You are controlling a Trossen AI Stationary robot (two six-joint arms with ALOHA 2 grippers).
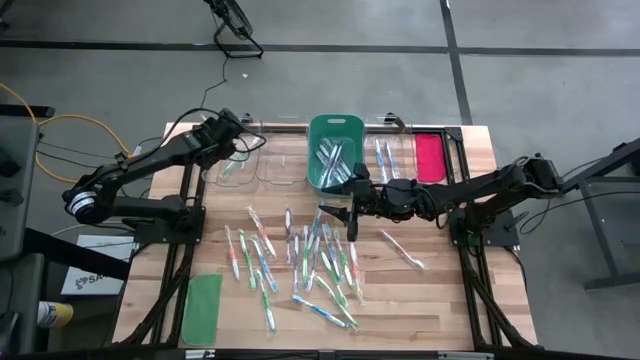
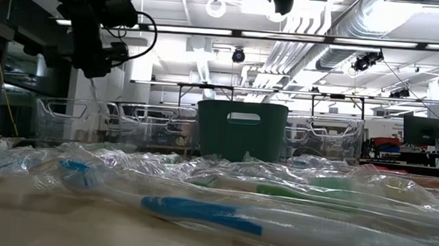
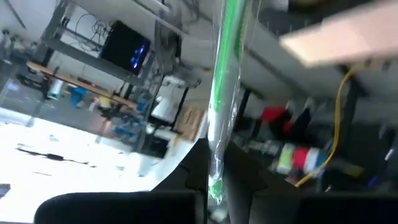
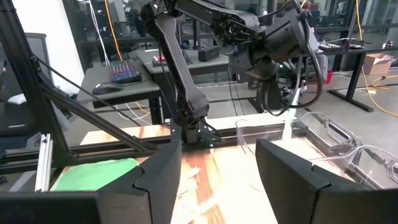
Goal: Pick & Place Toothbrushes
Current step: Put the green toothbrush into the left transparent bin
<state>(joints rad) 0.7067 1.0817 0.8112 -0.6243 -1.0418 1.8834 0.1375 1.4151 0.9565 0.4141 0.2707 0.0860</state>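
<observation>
My left gripper (image 1: 243, 140) hangs above the clear bins (image 1: 240, 165) at the table's far left, shut on a green toothbrush (image 3: 225, 68) in a clear wrapper. In the right wrist view that toothbrush (image 4: 290, 121) hangs below the left gripper (image 4: 296, 90). Many wrapped toothbrushes (image 1: 300, 260) lie flat on the wooden table (image 1: 450, 290). A few more lie in the green bin (image 1: 335, 150). My right gripper (image 1: 338, 214) stands open above the pile, level, with nothing between its fingers (image 4: 161, 180). My left gripper pinches the wrapped green toothbrush near one end (image 3: 215, 177) between its two fingers. The toothbrush runs on straight out past the fingertips. Seen from the right wrist view it hangs clear, above a clear bin.
A clear bin (image 1: 395, 155) and a red cloth (image 1: 428, 156) sit at the far right. A green cloth (image 1: 203, 308) lies at the near left. In the low view, the row of bins (image 2: 242, 128) stands behind the wrapped toothbrushes (image 2: 200, 209).
</observation>
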